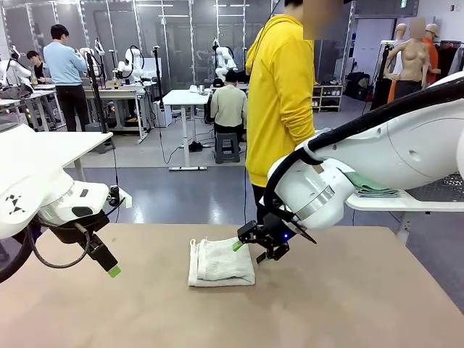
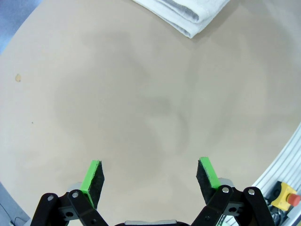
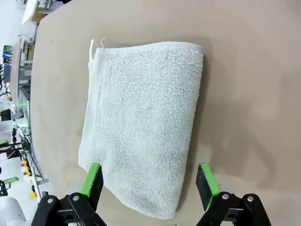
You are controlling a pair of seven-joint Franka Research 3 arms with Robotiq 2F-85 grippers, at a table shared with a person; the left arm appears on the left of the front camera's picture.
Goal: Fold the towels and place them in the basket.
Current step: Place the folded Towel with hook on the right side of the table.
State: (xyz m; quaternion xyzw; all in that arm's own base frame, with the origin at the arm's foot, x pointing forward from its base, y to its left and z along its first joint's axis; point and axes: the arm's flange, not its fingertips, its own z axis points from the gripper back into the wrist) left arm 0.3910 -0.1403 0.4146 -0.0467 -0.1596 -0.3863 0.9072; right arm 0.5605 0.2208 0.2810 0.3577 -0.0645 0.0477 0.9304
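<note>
- When viewed from the front, folded cream-white towel [image 1: 221,262] flat on the surface [image 1: 348,304], near the middle; long axis hard to judge at this slant. Far right corner hidden behind the right jaws, hovering just above that edge, one green pad [image 1: 237,246] pointing picture-left; spread not readable from here. Left jaws raised well over bare surface, well apart from the towel, one pad tip [image 1: 114,271] showing. Behind the right arm [image 1: 391,145], pale folded cloth [image 1: 371,190] on a white side table [image 1: 377,204], mostly covered; dark mesh thing [image 1: 444,187] beside it, too little visible to name.
- From the left wrist: left jaws spread wide, nothing between the pads [image 2: 92,181], bare surface beneath. One folded corner of the towel [image 2: 181,14] cut off by the top edge. Yellow-and-red button [image 2: 285,197] at the bottom right, partly cut off.
- From the right wrist: right jaws wide open, holding nothing; one pad [image 3: 92,181] over the towel's near end, the other just off its side edge. Contact with the cloth impossible to tell. Towel [image 3: 141,132] with long axis running away from the camera, along the fingers, leaning slightly; corner loop [image 3: 92,44] at the far, picture-left corner.
</note>
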